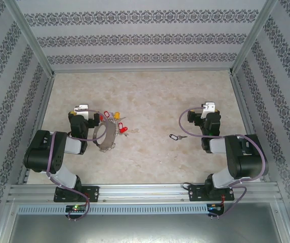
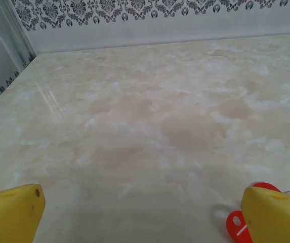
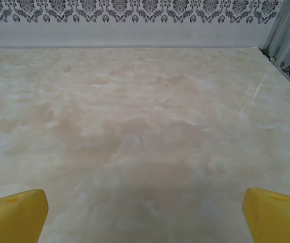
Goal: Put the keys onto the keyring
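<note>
The key (image 1: 177,136), small and silver with a black oval tag, lies flat on the marble tabletop just left of my right arm. The keyring (image 1: 106,135), a thin grey hoop fringed with small keys and red and yellow tags, rests by my left arm. My left gripper (image 1: 86,112) sits just left of the hoop's far end. Its yellow fingers (image 2: 10,212) are spread wide around bare table, with a red tag (image 2: 237,226) beside the right finger. My right gripper (image 1: 203,112) stands right of and beyond the key. It is open, and nothing is between its fingers (image 3: 13,215).
Patterned walls and metal frame posts (image 1: 31,40) enclose the table on three sides. Bare marble tabletop (image 1: 150,96) stretches between the arms and on to the back wall. A metal rail (image 1: 145,192) runs along the near edge.
</note>
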`<state>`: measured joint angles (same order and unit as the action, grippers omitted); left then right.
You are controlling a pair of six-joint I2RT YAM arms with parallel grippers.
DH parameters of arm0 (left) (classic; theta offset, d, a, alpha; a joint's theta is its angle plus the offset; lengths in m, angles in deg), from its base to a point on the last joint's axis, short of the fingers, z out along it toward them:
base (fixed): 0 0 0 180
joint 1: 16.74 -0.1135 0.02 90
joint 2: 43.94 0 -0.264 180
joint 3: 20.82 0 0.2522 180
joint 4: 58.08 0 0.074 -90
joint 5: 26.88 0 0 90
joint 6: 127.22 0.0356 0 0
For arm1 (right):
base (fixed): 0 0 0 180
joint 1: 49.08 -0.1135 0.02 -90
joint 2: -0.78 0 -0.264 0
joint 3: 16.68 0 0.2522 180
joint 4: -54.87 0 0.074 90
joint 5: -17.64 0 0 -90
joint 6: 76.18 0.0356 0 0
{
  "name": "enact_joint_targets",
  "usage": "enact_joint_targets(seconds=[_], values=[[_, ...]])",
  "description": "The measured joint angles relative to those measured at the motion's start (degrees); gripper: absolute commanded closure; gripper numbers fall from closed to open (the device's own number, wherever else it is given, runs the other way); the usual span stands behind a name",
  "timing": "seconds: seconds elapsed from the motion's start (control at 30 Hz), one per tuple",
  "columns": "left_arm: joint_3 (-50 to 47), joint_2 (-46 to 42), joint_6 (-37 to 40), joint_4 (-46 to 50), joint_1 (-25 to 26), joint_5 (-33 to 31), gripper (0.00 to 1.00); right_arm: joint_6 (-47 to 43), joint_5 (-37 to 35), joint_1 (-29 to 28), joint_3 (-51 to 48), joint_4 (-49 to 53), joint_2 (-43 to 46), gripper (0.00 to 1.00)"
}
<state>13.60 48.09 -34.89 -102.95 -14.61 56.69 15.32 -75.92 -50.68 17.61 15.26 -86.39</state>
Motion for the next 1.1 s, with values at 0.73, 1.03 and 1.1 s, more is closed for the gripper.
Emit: enact_joint_targets(seconds=[0.73,1.03,1.1], values=[[-1.51,-0.15,0.07,0.94,0.00,6.25,0.00,0.00,0.02,0.00,0.00,0.00,0.00,0.02],[-1.53,-0.15,0.02,0.81,0.00,5.99,0.00,0.00,0.00,0.00,0.00,0.00,0.00,0.02],[-1.53,-0.15,0.02,0.81,0.00,5.77,0.00,0.00,0.00,0.00,0.00,0.00,0.00,0.02]])
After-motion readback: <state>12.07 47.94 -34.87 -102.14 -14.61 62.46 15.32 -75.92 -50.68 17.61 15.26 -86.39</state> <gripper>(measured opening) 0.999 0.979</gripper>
